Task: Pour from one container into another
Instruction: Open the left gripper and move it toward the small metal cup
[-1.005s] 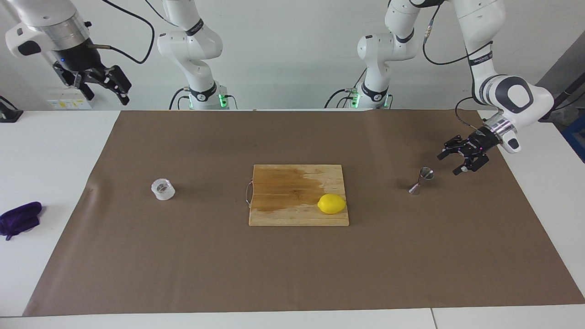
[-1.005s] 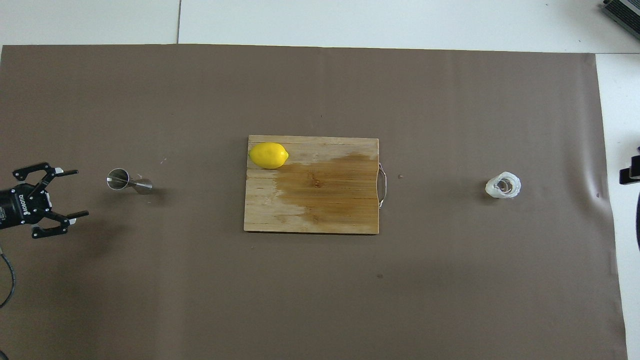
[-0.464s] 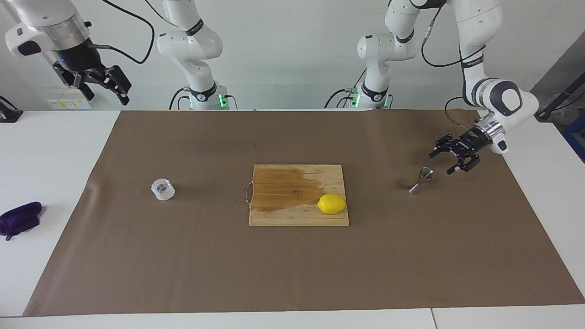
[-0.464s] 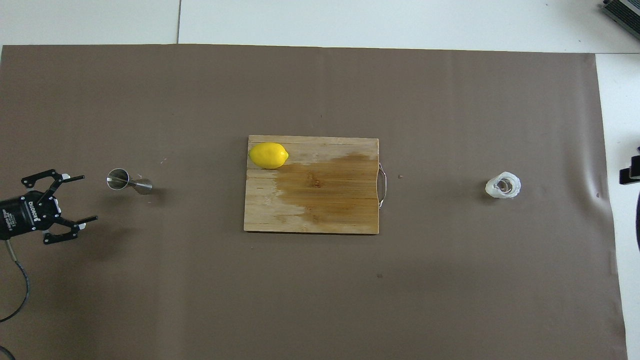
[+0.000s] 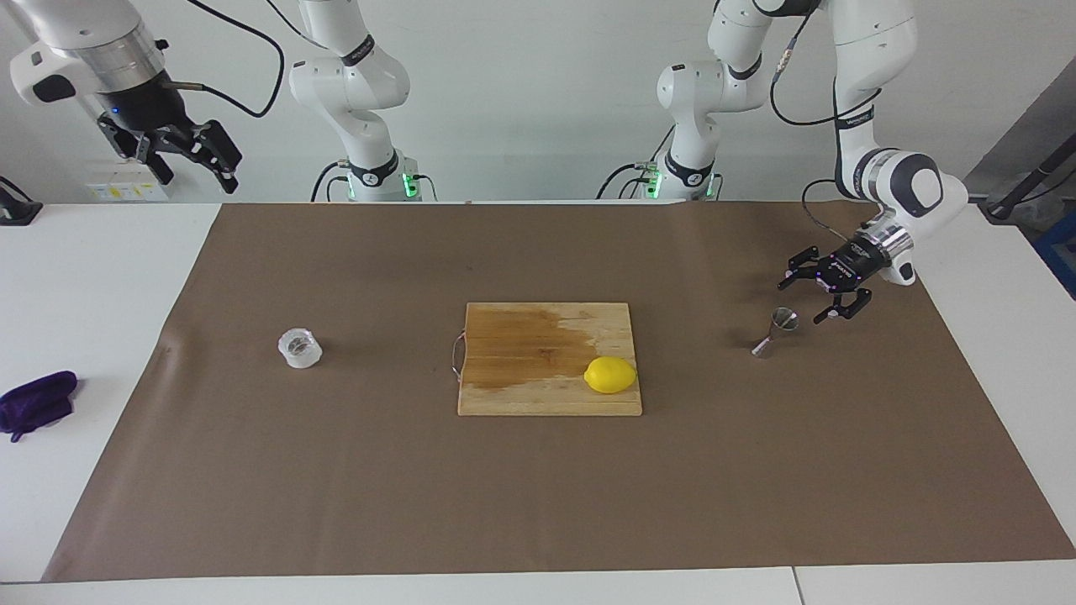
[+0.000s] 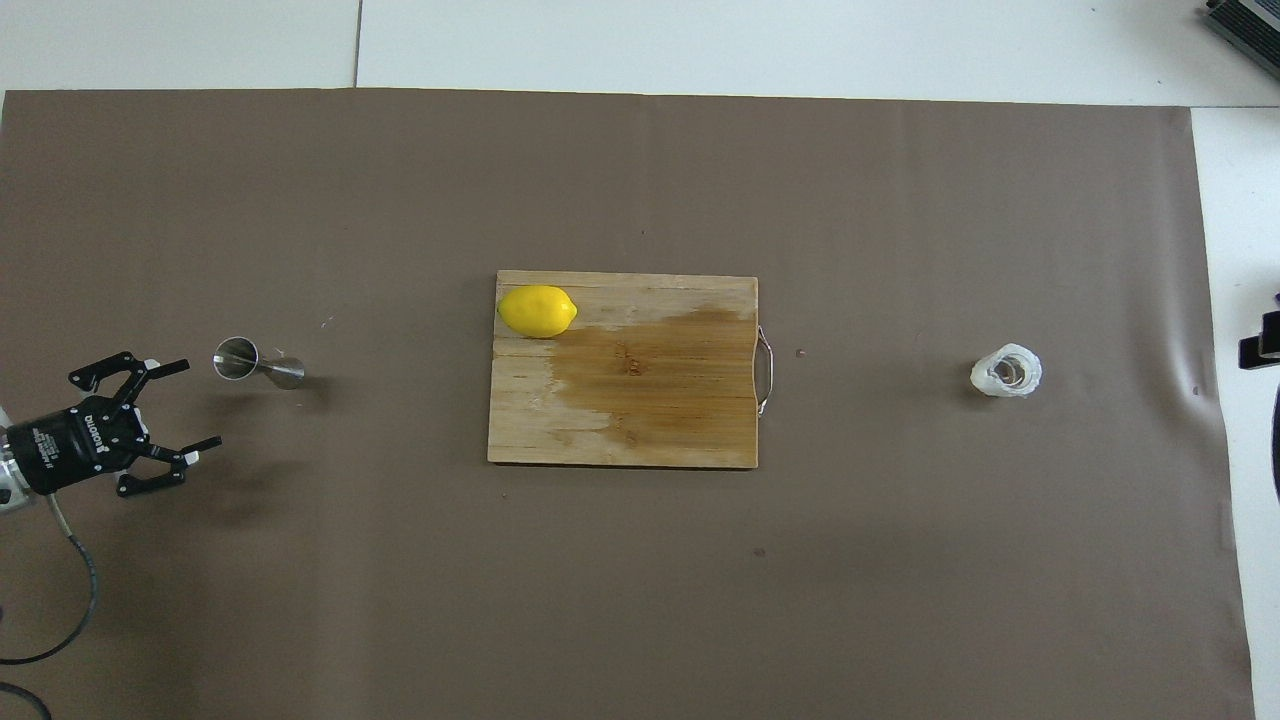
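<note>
Claw of the left arm (image 5: pixel 814 296), jaws spread and empty, hovers just beside the steel jigger (image 5: pixel 774 333), at its two o'clock in the facing view. Light, rigid and slick, the jigger looks best pinched at its narrow waist. Nine o'clock of the cutting board (image 5: pixel 550 359), the plastic cup (image 5: pixel 300 348) waits; right claw (image 5: pixel 192 157) idles high, open.

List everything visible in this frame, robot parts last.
Brown paper mat: one, covers most of the white table.
Cutting board: one, wooden, partly wet, mid-mat.
Lemon: one, yellow, on the board's corner.
Plastic cup: one, translucent whitish, toward the right arm's end.
Jigger: one, steel, upright, toward the left arm's end.
Cloth: one, purple, on the table beside the mat.
Left end effector: open, low beside the jigger, not touching.
Right end effector: open, raised, waiting.
</note>
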You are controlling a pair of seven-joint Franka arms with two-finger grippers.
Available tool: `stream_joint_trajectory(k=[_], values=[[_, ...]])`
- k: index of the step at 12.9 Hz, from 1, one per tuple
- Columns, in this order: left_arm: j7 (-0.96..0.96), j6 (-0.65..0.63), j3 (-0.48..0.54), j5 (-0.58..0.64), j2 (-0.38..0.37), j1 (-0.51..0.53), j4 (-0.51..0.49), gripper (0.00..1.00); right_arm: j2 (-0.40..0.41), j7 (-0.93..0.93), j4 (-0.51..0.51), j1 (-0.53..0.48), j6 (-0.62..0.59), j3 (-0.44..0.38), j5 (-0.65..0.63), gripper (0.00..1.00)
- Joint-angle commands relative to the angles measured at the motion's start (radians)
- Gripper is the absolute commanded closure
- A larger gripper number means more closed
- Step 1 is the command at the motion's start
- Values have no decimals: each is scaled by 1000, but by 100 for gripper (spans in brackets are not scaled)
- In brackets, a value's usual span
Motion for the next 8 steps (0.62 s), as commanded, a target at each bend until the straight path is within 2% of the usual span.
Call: stream_joint_trajectory(k=[1,8], values=[[-32,49,3,-48,-2,-35,-20,0,-18,-22,-17,-8,-7,3,20,0],[-32,114,-44,-134,-8,-73,-51,0,-18,-22,-17,-8,-7,3,20,0]])
